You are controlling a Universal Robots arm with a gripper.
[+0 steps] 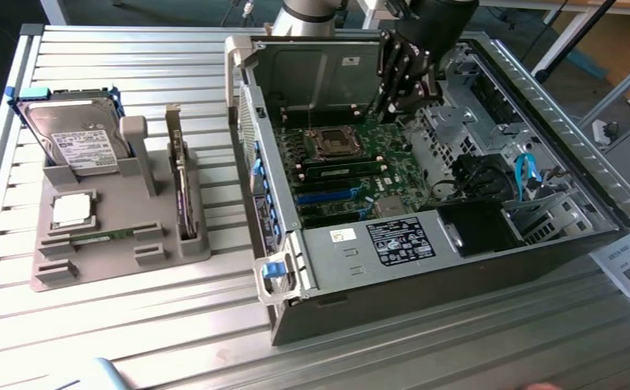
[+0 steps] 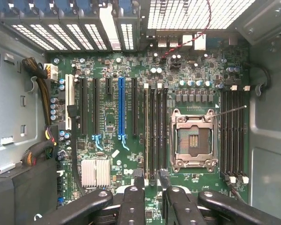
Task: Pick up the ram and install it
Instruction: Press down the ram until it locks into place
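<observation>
Exterior view first: the ram (image 1: 106,236) lies flat in a slot of the grey holder (image 1: 130,262), just beside the square processor chip (image 1: 71,210) and near the hard drive (image 1: 71,138) standing on edge. The holder sits on the slatted table (image 1: 130,341), at the exterior view's left of the open computer case (image 1: 456,252). The gripper (image 1: 401,110) is well apart from the ram, down inside the case over the motherboard (image 2: 107,140). In the wrist view the gripper (image 2: 151,180) has its fingers spread with nothing held, straddling the memory slots (image 2: 155,131) beside the bare CPU socket (image 2: 193,140). What looks like a second green stick (image 1: 347,168) sits in those slots, though I can't be sure. As I judge it, the fingers hang well above the board, but a careless move down could snag a slot latch or the socket. The ram, snug between the holder's tabs, could tilt if gripped off-centre.
</observation>
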